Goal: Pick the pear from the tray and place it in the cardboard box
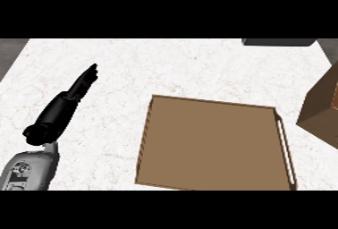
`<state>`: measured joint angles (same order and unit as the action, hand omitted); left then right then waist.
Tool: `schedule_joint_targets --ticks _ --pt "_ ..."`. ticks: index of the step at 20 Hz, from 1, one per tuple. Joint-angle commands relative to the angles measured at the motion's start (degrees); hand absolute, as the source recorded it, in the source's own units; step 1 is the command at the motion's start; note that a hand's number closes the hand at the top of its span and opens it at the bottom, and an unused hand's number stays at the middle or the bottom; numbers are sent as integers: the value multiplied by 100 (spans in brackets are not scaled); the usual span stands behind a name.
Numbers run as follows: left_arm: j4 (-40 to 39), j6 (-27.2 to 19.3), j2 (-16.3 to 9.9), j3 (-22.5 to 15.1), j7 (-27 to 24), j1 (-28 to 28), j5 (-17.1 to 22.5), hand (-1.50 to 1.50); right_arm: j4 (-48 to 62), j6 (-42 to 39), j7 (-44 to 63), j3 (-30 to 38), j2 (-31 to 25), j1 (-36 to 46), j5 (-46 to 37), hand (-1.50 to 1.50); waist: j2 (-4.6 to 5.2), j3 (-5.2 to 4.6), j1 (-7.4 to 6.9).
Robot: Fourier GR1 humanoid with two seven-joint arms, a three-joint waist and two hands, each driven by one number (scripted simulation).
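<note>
tray [214, 145] – no pear seen on it | left hand [66, 105] rested open, nothing held | right hand unseen | cardboard box [325, 112] – contents can't be told

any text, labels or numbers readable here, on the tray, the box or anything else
None: no readable text in this view.
Tray: plain brown, no label.
Box at the right edge: plain brown side, no print visible.
Dark thing at the counter's far edge: no markings to make out.
Left robot hand: black, no markings; small details on its grey forearm cannot be read.
</note>
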<state>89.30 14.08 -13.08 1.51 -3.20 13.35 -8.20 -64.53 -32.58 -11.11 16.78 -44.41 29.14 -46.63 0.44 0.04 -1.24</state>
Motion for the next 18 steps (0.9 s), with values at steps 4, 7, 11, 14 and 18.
schedule_joint_targets --ticks 4,7,11,14,18 --pt "-163 49 -10 1 -151 -6 -75 0 1377 -510 -1620 -398 -665 358 -70 -150 -15 -1 28" --pt "118 -137 214 -144 102 -100 -165 0 1543 -296 -2334 -160 -630 246 219 -150 -31 3 44" --pt "-167 -26 -15 101 -6 84 -69 0 1666 -149 -1999 829 329 667 1382 -150 -54 8 142" --pt "-28 -91 58 50 -122 -207 -100 0 2342 -647 -1636 1884 400 994 2458 -150 -93 8 149" --pt "-81 39 -14 97 -67 -65 -9 0 3328 -731 -535 2696 236 1533 3147 -150 -18 2 24"
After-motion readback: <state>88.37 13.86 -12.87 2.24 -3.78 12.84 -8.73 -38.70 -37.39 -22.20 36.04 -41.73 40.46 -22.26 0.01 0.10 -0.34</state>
